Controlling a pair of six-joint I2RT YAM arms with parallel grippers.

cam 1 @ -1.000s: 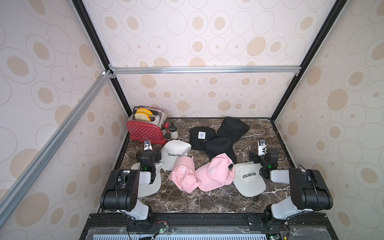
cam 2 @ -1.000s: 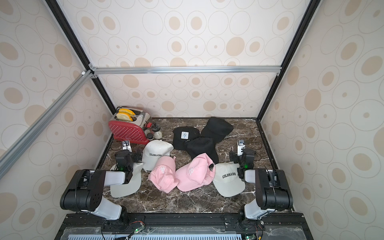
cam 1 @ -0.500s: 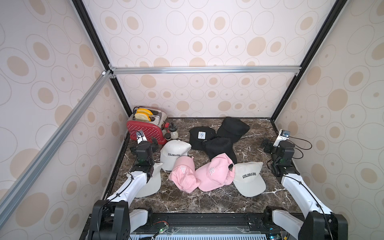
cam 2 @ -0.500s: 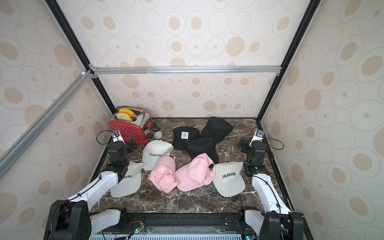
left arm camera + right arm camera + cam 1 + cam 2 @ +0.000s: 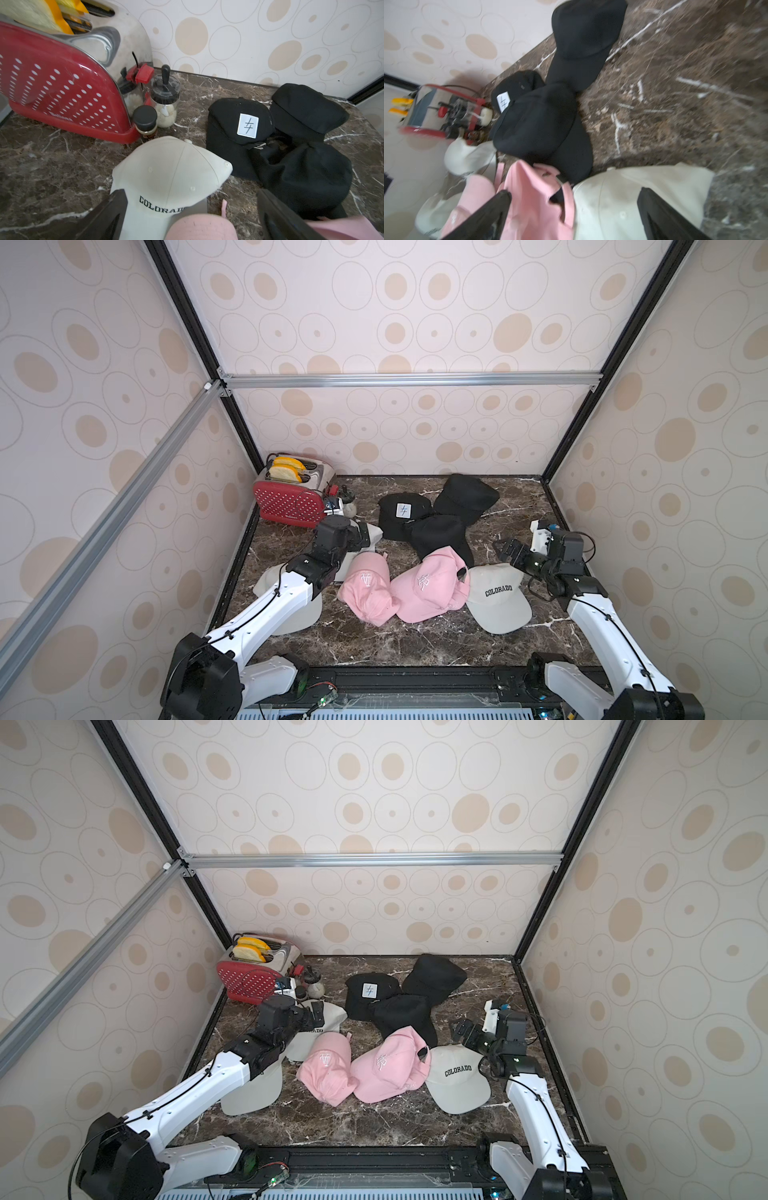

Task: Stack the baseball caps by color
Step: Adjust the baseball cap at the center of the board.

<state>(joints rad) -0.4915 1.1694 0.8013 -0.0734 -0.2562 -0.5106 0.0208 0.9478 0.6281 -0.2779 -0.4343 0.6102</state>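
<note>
1. Baseball caps (image 5: 390, 1069) lie scattered and unstacked over the marbled desk (image 5: 415, 639). The left fingers (image 5: 317, 1011) stand spread wide and empty, straddling the lettered front of an off-white COLORADO cap (image 5: 172, 170).
2. The right fingers (image 5: 509, 551), equally wide apart and holding nothing, hang near the far edge of a second COLORADO cap (image 5: 498, 599) on the desk's right side.
3. Between those two caps lie the left pink cap (image 5: 368, 587) and the right pink cap (image 5: 430, 591), side by side and touching.
4. Behind the pink pair, three dark caps overlap in a cluster. They are a white-patched black cap (image 5: 401, 510), a plain black cap (image 5: 465, 495) farthest back, and a third black cap (image 5: 440, 537) that meets the right pink cap.
5. A third off-white cap (image 5: 249, 1094) lies partly hidden under the left arm (image 5: 282, 597).
6. A red toaster (image 5: 289, 504) and small jars (image 5: 165, 99) stand in the back left corner.
</note>
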